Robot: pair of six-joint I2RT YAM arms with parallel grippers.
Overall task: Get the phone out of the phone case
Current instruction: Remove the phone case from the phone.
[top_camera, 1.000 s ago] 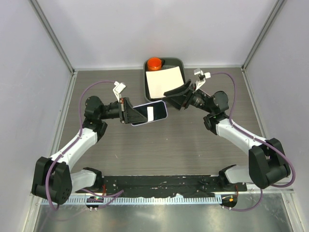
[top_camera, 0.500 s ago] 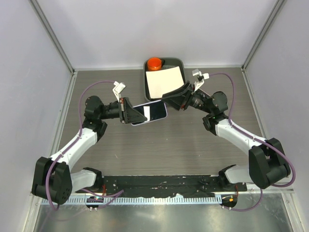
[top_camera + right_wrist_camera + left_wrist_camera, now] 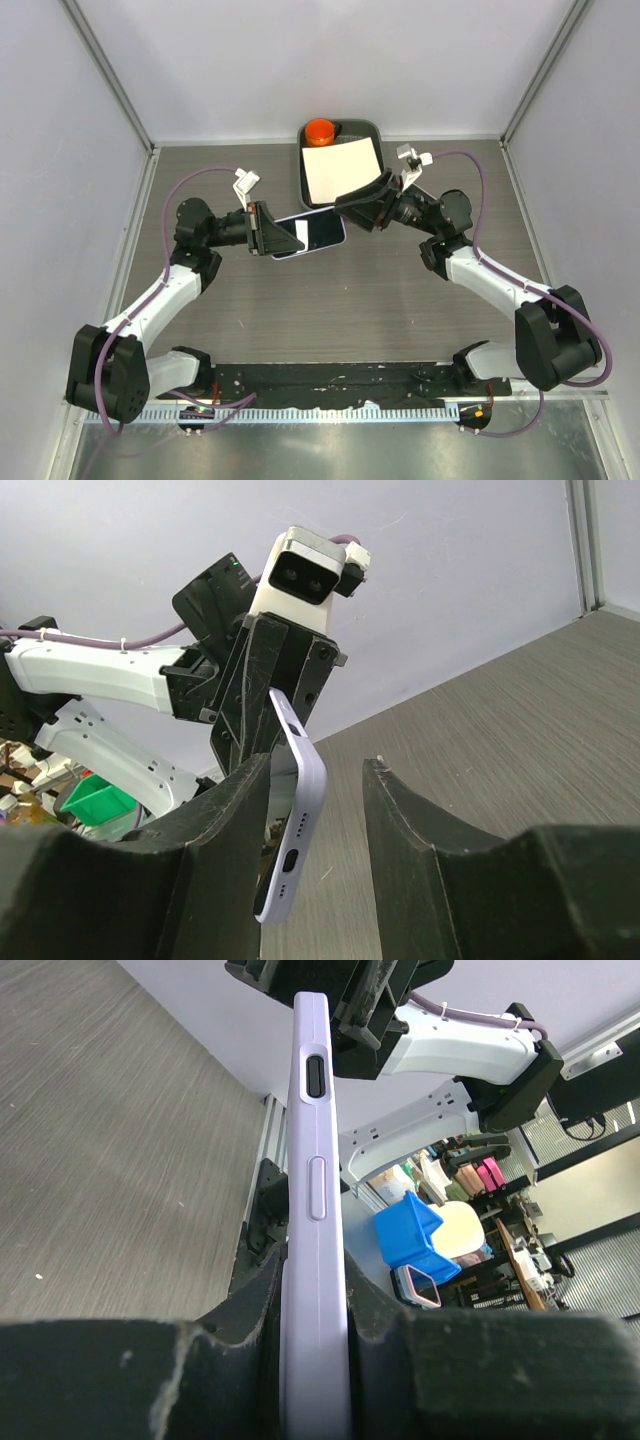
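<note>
A: What do you see on the left side?

B: The left end effector (image 3: 268, 236) is pressed together on the short end of the phone case (image 3: 315, 1210). The case is lavender. In the left wrist view its side edge with two buttons stands between the pads.

A: And where is the phone (image 3: 318, 232)?

B: It sits inside the case, with the dark screen facing up. It is held in the air over the middle of the surface (image 3: 330, 310), not lying on it. From the left end effector it points to about 3 o'clock.

A: What is behind it?

B: At 12 o'clock from the phone there is a black tray (image 3: 376, 132) with a white sheet (image 3: 340, 170) and an orange round thing (image 3: 320, 131) in it.

A: And the right side?

B: The right end effector (image 3: 352, 207) is at about 2 o'clock from the phone. Its fingers (image 3: 400, 820) are spread, with the free end of the case between them. One finger is very close to the case, and on the other side I see a gap.
</note>
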